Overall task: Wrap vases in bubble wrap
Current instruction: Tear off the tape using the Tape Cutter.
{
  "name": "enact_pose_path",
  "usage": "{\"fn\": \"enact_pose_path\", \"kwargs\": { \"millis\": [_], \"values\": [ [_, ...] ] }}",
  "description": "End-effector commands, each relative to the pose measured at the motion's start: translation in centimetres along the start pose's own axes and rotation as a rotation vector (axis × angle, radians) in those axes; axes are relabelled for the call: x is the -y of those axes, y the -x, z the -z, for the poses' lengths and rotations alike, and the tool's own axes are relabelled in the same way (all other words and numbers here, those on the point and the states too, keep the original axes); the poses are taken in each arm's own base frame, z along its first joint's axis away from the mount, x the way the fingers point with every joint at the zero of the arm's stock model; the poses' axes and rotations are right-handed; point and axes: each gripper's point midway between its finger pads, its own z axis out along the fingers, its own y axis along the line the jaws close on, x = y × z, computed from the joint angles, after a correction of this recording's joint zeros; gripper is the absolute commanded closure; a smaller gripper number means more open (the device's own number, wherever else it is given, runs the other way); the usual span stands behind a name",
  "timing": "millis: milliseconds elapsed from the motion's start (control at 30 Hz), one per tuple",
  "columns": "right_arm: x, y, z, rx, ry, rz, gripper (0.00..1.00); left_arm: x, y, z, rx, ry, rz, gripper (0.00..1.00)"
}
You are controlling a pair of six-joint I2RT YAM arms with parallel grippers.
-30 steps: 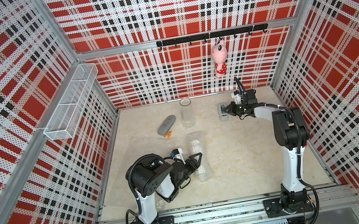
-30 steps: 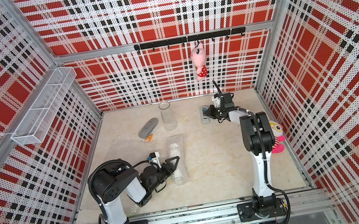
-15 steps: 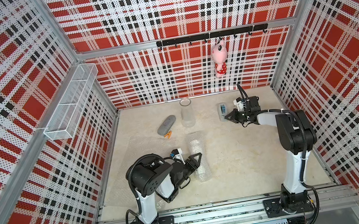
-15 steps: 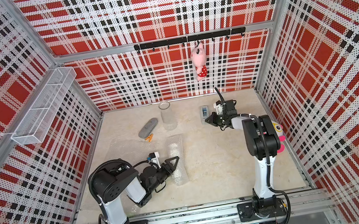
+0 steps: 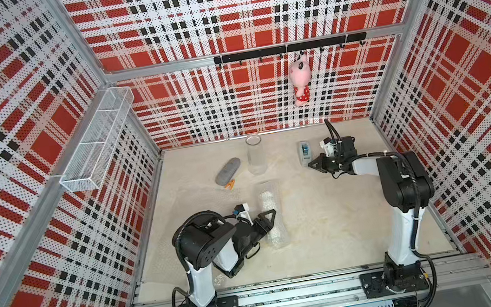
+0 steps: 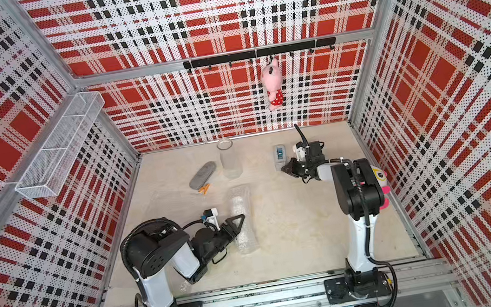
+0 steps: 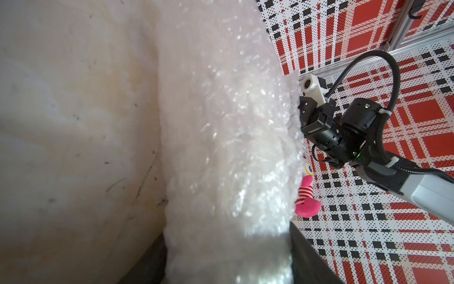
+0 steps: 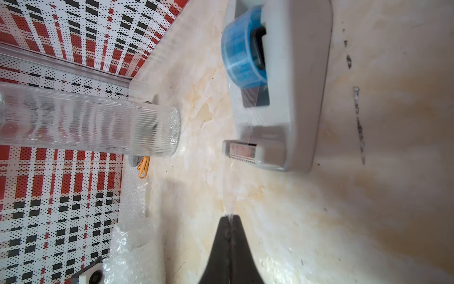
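Bubble wrap (image 5: pixel 277 239) rolled round vase (image 5: pixel 267 202), left gripper (image 5: pixel 271 217) clamping wrap; right gripper (image 8: pixel 230 221) pinching tape (image 8: pixel 242 54).

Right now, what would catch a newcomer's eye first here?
The clear bubble wrap roll around a white vase lies mid-table, clamped in the left end effector. Farther back, the right end effector pinches a clear tape strip drawn from the small grey tape dispenser; beside that stands a tall clear ribbed glass vase.

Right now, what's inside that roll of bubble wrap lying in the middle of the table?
Through the bubble wrap a pale, long shape shows in both top views, likely the white vase. Its ribs and rim are blurred by the layers, so I cannot confirm more.
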Motion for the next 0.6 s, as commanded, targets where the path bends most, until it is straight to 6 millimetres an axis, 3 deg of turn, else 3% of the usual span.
{"fn": "enact_pose_path", "kwargs": {
  "millis": [0, 367, 567],
  "values": [
    [-0.3, -1.3, -0.1, -0.038, 0.015, 0.012, 1.00, -5.2, -1.8, 1.0, -0.067, 0.184, -0.013, 0.64],
    [1.6, -1.4, -1.3, -0.053, -0.025, -0.008, 1.00, -5.1, -1.8, 1.0, -0.066, 0.181, -0.015, 0.64],
    [1.5, -1.9, -1.0, -0.054, -0.018, -0.014, 1.00, -5.1, -1.8, 1.0, -0.067, 0.182, -0.015, 0.64]
  ]
}}
